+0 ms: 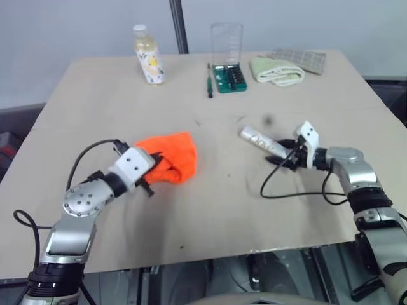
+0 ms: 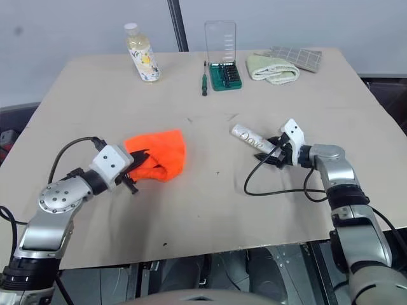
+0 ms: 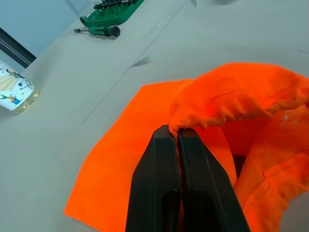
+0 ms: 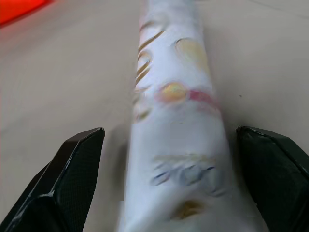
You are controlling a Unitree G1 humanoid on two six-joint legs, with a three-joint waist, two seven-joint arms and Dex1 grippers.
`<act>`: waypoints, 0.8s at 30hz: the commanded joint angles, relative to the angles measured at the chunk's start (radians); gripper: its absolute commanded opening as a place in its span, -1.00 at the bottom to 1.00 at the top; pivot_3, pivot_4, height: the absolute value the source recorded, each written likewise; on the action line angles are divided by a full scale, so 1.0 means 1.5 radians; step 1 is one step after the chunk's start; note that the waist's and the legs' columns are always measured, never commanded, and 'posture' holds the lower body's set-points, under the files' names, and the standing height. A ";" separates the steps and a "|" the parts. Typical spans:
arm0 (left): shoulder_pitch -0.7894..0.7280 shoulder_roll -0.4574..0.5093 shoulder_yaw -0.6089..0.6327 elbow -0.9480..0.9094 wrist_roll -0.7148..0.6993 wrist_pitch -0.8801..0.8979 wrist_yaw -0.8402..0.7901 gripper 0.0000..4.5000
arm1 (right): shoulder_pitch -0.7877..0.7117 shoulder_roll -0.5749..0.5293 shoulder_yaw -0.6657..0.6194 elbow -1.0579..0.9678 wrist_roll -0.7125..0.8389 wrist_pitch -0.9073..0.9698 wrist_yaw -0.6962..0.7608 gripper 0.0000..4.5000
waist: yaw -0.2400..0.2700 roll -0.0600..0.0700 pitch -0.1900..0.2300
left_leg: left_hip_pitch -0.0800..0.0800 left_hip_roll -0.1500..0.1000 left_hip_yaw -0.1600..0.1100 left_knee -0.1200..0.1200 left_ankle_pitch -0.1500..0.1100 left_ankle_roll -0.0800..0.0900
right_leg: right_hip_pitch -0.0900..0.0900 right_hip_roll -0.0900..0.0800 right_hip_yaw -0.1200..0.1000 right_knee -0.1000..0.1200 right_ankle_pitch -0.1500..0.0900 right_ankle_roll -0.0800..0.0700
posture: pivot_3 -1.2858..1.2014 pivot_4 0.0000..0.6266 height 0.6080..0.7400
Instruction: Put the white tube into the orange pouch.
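Our left gripper (image 3: 177, 137) pinches the orange pouch's (image 1: 175, 155) rim. Well right of the pouch, the white tube (image 4: 178, 130) lies between our right gripper's (image 1: 287, 154) wide-open jaws; we should close squarely mid-tube.

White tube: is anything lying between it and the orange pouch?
Nothing visible. Bare table lies between the white tube and the orange pouch. The right gripper has its jaws open around the tube; the left gripper pinches the pouch's edge.
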 commanded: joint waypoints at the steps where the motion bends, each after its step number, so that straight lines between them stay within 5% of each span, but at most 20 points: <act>1: -0.007 0.008 0.004 -0.009 -0.001 -0.008 -0.002 -1.00 | -0.004 -0.002 0.012 0.028 -0.022 -0.022 0.009 0.97 | 0.000 0.000 0.000 | 0.000 0.000 0.000 0.000 0.000 0.000 | 0.000 0.000 0.000 0.000 0.000 0.000 | 0.03 -0.52 1.00; 2: -0.006 0.007 0.005 -0.011 -0.002 -0.007 -0.002 -1.00 | -0.003 -0.003 0.011 0.025 -0.022 -0.025 0.012 0.97 | 0.000 0.000 0.000 | 0.001 0.000 0.000 0.000 0.000 0.000 | 0.001 0.000 0.000 0.000 0.000 0.000 | 0.03 -0.52 1.00; 8: 0.005 0.001 0.001 -0.022 -0.003 0.001 -0.001 -1.00 | 0.009 -0.009 0.015 -0.009 -0.031 -0.028 0.020 -0.17 | 0.000 0.000 0.000 | 0.001 0.000 -0.001 0.000 0.000 0.000 | 0.001 0.000 0.000 0.000 0.000 0.000 | 0.03 -0.52 1.00; 16: -0.003 -0.004 -0.009 -0.018 -0.014 0.018 -0.009 -1.00 | 0.016 -0.004 0.010 -0.040 -0.030 -0.031 0.017 -0.17 | 0.000 0.000 0.000 | 0.000 0.000 -0.002 -0.001 0.000 0.000 | 0.000 0.000 0.000 0.000 0.000 0.000 | 0.03 -0.52 1.00; 19: -0.006 -0.017 -0.017 -0.038 -0.055 0.077 -0.019 -1.00 | 0.018 -0.002 0.006 -0.060 -0.026 -0.027 0.013 -0.52 | -0.001 0.000 0.000 | 0.000 0.000 -0.002 -0.001 0.000 0.000 | 0.000 0.000 0.000 0.000 0.000 0.000 | 0.03 -0.52 1.00; 24: -0.008 -0.044 -0.020 -0.083 -0.128 0.186 -0.023 -1.00 | 0.030 0.003 -0.001 -0.116 -0.010 -0.004 0.009 -0.52 | -0.001 0.000 0.000 | 0.000 0.000 -0.003 -0.001 0.000 0.000 | 0.000 0.000 0.000 0.000 0.000 0.000 | 0.03 -0.52 1.00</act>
